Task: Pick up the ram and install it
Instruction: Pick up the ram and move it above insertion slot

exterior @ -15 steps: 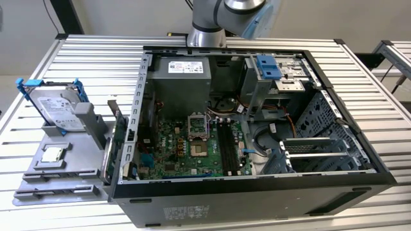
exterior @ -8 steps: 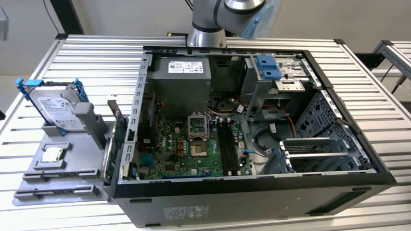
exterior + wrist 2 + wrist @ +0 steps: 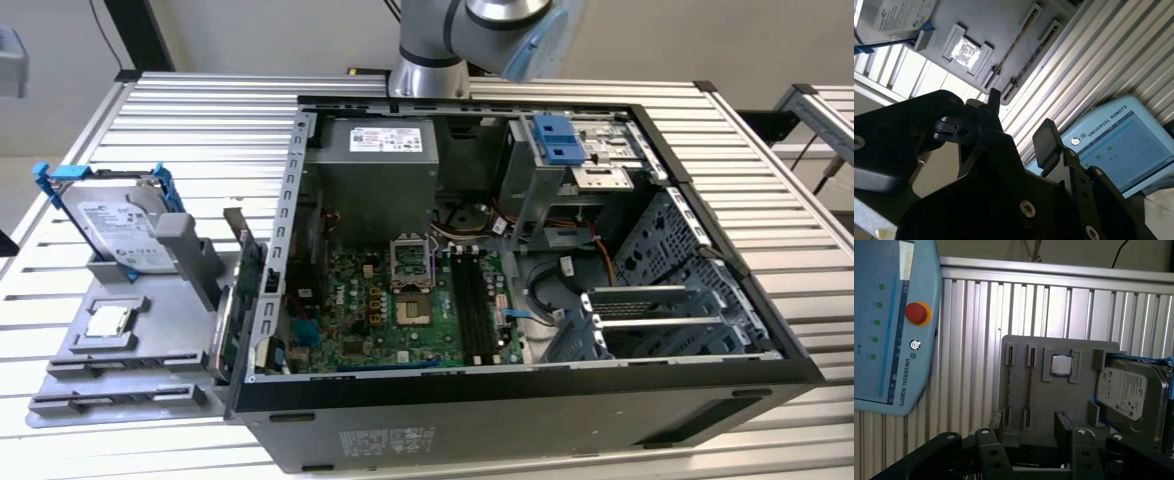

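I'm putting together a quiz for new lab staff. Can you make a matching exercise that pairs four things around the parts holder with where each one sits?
1. ram
2. processor chip
3. hard drive
4. teach pendant

A. in a square recess of the grey holder
B. silver, standing at the holder's end
C. lying on the slatted table beside the holder
D. on edge in a long narrow slot of the holder

Pairs: 1-D, 2-A, 3-B, 4-C

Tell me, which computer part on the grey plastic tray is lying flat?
The small square silver processor chip lies flat in its recess. The silver hard drive in blue brackets stands up on edge.
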Motion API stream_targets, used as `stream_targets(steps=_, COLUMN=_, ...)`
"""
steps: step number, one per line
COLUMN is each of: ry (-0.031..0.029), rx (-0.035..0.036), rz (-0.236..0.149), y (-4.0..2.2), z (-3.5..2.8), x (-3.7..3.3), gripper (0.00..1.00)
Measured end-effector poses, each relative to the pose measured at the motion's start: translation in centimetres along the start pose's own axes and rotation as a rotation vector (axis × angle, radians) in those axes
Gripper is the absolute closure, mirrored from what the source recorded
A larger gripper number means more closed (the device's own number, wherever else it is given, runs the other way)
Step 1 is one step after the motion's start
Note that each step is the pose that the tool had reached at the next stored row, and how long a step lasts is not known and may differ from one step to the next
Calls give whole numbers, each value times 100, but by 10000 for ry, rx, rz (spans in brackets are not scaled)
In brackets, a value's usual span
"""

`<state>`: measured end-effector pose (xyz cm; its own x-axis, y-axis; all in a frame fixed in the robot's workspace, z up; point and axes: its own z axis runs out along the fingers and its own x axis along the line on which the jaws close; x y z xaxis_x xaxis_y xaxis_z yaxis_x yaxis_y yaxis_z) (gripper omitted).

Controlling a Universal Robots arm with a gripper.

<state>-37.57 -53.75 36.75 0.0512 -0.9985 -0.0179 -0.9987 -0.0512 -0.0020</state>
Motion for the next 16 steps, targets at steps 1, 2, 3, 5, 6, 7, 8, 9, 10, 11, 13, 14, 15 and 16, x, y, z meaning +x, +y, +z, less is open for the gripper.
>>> stream_targets(steps=1, ry=1, rx=-1, rz=2, y=0, z=10, x=0, gripper=0)
stream_targets(steps=2, ry=1, rx=-1, rz=8, y=0, z=19, x=-1, gripper=0)
stream_targets(steps=3, ry=2, rx=-1, rz=19, y=0, z=28, x=-2, gripper=0)
stream_targets(steps=5, ry=3, rx=1, rz=80, y=0, z=47, x=-5, gripper=0)
stream_targets(steps=6, ry=4, rx=1, rz=118, y=0, z=57, x=-5, gripper=0)
stream_targets(steps=7, ry=4, rx=3, rz=139, y=0, z=69, x=-6, gripper=0)
stream_targets(steps=8, ry=4, rx=3, rz=145, y=0, z=81, x=-6, gripper=0)
stream_targets(steps=9, ry=5, rx=2, rz=148, y=0, z=92, x=-6, gripper=0)
stream_targets(steps=10, ry=6, rx=1, rz=152, y=0, z=102, x=-7, gripper=0)
stream_targets(steps=11, ry=7, rx=2, rz=157, y=0, z=113, x=-8, gripper=0)
stream_targets(steps=13, ry=10, rx=2, rz=165, y=0, z=135, x=-9, gripper=0)
stream_targets(steps=14, ry=11, rx=2, rz=168, y=0, z=145, x=-10, gripper=0)
stream_targets(steps=15, ry=12, rx=2, rz=171, y=0, z=156, x=-11, gripper=0)
stream_targets(steps=16, ry=14, rx=2, rz=174, y=0, z=166, x=-11, gripper=0)
